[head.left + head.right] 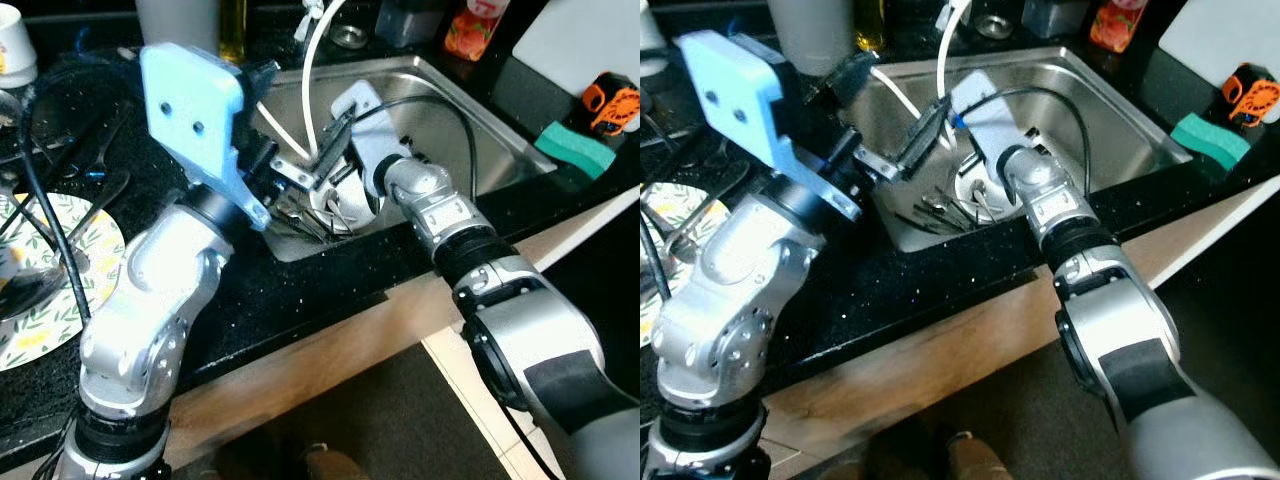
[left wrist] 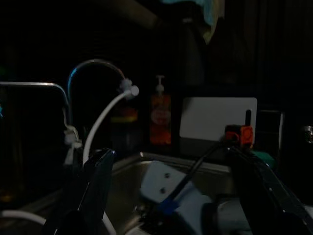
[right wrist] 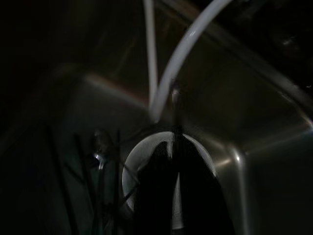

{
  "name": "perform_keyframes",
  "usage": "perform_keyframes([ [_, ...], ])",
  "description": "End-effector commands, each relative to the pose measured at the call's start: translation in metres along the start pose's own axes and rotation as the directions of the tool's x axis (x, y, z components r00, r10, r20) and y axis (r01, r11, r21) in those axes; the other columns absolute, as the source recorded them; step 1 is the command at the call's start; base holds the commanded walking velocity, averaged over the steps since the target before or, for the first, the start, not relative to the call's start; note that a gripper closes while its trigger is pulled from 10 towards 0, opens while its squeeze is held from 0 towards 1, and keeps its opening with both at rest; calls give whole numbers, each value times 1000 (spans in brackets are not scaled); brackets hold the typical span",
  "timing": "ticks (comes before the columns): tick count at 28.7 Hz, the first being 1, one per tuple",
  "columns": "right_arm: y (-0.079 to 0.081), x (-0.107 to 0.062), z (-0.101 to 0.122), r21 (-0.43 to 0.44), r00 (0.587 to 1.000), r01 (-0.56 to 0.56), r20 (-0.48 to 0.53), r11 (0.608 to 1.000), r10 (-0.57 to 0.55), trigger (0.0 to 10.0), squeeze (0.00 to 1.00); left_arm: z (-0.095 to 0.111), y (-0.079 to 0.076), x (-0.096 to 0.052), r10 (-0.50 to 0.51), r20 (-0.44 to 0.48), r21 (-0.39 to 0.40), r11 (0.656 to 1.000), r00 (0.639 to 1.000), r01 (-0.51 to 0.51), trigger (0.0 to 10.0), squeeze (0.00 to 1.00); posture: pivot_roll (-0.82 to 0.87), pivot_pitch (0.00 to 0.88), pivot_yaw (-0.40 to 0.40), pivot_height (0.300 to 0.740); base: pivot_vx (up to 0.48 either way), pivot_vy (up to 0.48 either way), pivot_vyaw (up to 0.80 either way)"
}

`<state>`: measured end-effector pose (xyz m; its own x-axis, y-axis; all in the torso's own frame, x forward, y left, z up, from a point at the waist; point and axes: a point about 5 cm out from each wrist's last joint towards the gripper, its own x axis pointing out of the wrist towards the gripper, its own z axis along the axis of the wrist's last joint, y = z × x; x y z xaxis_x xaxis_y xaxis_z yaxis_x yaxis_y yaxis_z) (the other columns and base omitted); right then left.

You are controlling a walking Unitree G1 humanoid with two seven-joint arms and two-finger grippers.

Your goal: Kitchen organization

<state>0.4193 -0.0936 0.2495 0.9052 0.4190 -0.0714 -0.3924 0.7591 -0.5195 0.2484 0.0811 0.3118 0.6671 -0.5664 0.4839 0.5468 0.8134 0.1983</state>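
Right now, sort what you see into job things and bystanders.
Job:
right claw, shut on a utensil
left claw, open over the sink
cutlery
white bowl

Bystanders:
green sponge
soap bottle
cutting board
patterned plate

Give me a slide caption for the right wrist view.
Right tool pinching a thin utensil handle above the white bowl in the steel sink.

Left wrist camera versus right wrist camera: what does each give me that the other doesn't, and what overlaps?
Left wrist view: orange pump soap bottle and white rectangular cutting board, framed by the open left gripper. Right wrist view: round white bowl and metal cutlery, lying below the right gripper. Shared: white flexible hose, stainless steel sink.
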Motion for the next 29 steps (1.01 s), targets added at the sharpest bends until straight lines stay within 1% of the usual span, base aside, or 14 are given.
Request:
perform_keyframes([
  [1,3,1,-3,-29,1000,-13,-25,999,12,10000,1000,-2,-6,-1,-7,-17,-13,1000,1000,6,10000,0,118,191,-161,740,0,0,0],
  [7,1,1,-8,-20,999,16,-45,1000,-17,10000,1000,0,-8,0,5,-19,-8,1000,1000,-5,10000,0,119,183,-155,740,0,0,0],
  [10,-9,0,-2,71,998,56,0,996,-56,10000,1000,0,-6,0,13,-20,5,1000,1000,-13,10000,0,120,176,-153,740,0,0,0],
  [11,-16,-2,1,136,996,76,34,988,-82,10000,267,0,-5,0,21,-18,12,1000,1000,-20,10000,0,119,170,-149,740,0,0,0],
  [12,-19,-3,2,164,995,82,50,983,-92,10000,267,1,-4,1,24,-17,14,1000,1000,-24,10000,0,119,170,-149,740,0,0,0],
  [13,-25,-5,2,225,992,89,72,970,-108,10000,0,1,-3,1,27,-12,15,1000,1000,-27,10000,0,121,165,-147,740,0,0,0],
  [14,-32,-9,1,304,986,98,100,948,-134,10000,0,2,-1,1,31,-7,17,999,1000,-30,10000,0,122,157,-143,740,0,0,0],
  [15,-32,-9,1,304,986,98,100,948,-134,10000,0,2,-1,1,31,-7,17,999,1000,-30,10000,0,122,157,-143,740,0,0,0],
  [16,-50,-19,-3,486,964,99,170,869,-205,10000,0,4,4,1,42,6,15,999,999,-42,10000,0,123,142,-136,740,0,0,0],
  [17,-50,-19,-3,486,964,99,170,869,-205,10000,0,4,4,1,42,6,15,999,999,-42,10000,0,123,142,-136,740,0,0,0],
  [20,-73,-37,-9,691,903,6,307,723,-301,10000,0,6,12,1,54,28,10,998,998,-55,10000,0,124,116,-123,740,0,0,0],
  [22,-84,-49,-12,754,850,-84,396,652,-349,10000,0,8,15,2,54,40,4,999,998,-54,10000,0,122,106,-117,740,0,0,0],
  [26,-93,-63,-14,770,786,-204,497,604,-368,10000,0,8,17,2,50,51,-10,999,997,-50,10000,0,121,96,-111,740,0,0,0],
  [29,-98,-95,-15,686,627,-478,704,548,-334,10000,0,9,16,1,0,83,-83,997,997,7,10000,0,120,82,-99,740,0,0,0],
])
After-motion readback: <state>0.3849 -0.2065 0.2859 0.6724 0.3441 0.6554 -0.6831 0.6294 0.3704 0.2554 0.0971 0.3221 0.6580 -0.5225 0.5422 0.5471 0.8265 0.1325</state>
